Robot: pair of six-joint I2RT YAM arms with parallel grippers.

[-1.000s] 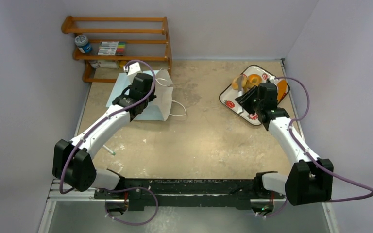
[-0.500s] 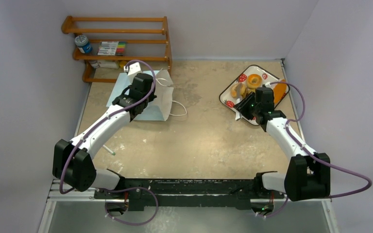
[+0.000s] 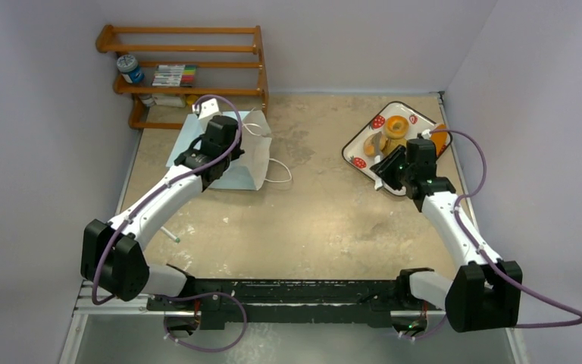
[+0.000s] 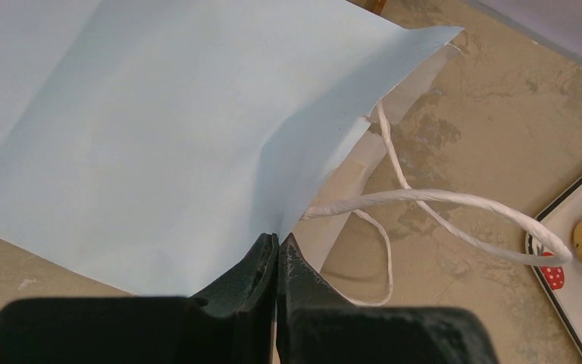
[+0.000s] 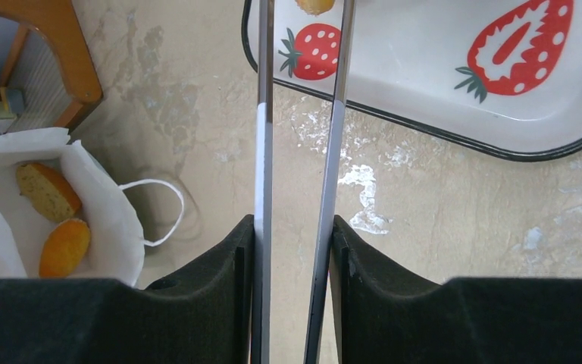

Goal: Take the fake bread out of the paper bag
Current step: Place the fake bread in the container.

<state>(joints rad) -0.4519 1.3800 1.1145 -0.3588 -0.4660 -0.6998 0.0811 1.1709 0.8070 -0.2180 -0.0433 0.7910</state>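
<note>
The pale blue paper bag (image 3: pixel 236 155) lies on its side at the back left, mouth toward the right, with white cord handles (image 4: pixel 439 201). My left gripper (image 4: pixel 278 239) is shut on the bag's upper edge (image 4: pixel 197 136). In the right wrist view the bag's mouth (image 5: pixel 106 220) shows a tan-brown slice (image 5: pixel 45 189) and an orange piece (image 5: pixel 64 246) inside. My right gripper (image 5: pixel 294 224) is shut on metal tongs (image 5: pixel 264 114), whose blades reach over the tray to the bagel on its left. Bagel rings (image 3: pixel 395 126) and an orange baguette (image 3: pixel 439 140) lie on the tray.
The white strawberry-patterned tray (image 3: pixel 358 161) sits at the back right, near the right wall. A wooden rack (image 3: pixel 186 72) with a jar and markers stands against the back wall, behind the bag. A thin stick (image 3: pixel 168 233) lies by the left arm.
My right gripper has drawn back from over the tray toward its near edge with the tongs. A bagel now lies lower on the tray's left. The left arm and bag have not moved.
</note>
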